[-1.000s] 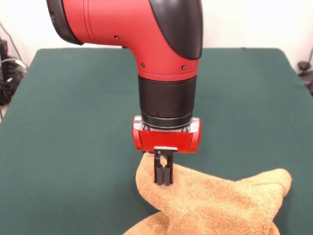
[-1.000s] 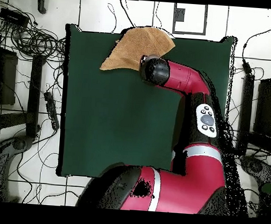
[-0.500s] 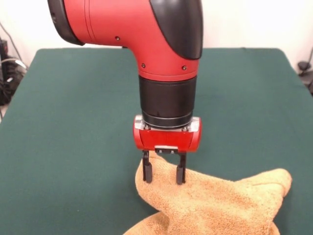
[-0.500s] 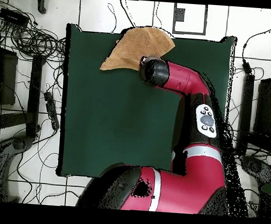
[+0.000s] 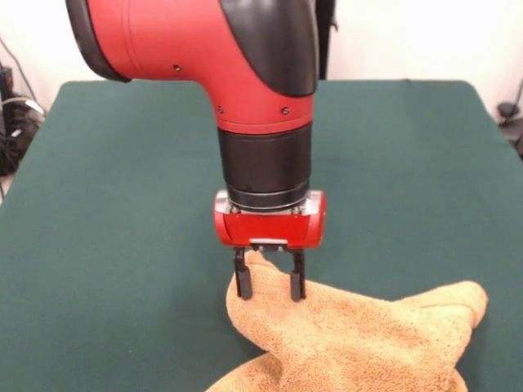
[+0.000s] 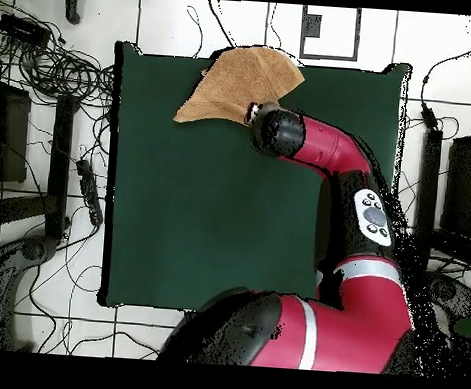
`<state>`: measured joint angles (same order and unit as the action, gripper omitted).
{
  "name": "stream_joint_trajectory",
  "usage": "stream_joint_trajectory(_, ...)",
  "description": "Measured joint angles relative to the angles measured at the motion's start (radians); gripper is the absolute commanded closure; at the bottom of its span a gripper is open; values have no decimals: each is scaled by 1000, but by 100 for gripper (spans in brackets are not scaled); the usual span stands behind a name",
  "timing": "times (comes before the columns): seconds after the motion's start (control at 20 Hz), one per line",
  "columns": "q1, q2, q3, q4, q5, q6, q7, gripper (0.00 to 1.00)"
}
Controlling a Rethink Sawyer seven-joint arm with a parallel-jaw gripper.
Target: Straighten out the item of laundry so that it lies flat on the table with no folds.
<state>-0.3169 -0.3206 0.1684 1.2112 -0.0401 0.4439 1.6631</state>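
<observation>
Green desk (image 5: 106, 204) spread wide on every side of the gripper (image 5: 268, 286). Fingers spread apart, gripping nothing, above the edge of the cloth. Directly below and off to the right, rumpled orange-tan towel (image 5: 368, 343), folded over at the desk's edge.

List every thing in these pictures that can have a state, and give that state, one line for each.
gripper: open, fingers above the edge of the cloth, holding nothing.
towel: crumpled and folded, not flat, lying at the table's edge.
table: dark green, bearing the towel at one edge.
arm: reaching across the table, its wrist pointing straight down over the towel.
</observation>
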Motion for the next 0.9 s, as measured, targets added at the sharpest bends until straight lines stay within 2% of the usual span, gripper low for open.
stream_joint_trajectory(0.15, -44, -1, 36, 34, 0, -33, 0, 0)
stream_joint_trajectory(0.7, -102, 34, 94, 52, -4, -81, 0, 0)
stream_joint_trajectory(0.75, -101, 50, 99, 53, -16, -90, 0, 100)
stream_joint_trajectory(0.9, -99, 56, 101, 52, -28, -95, 0, 100)
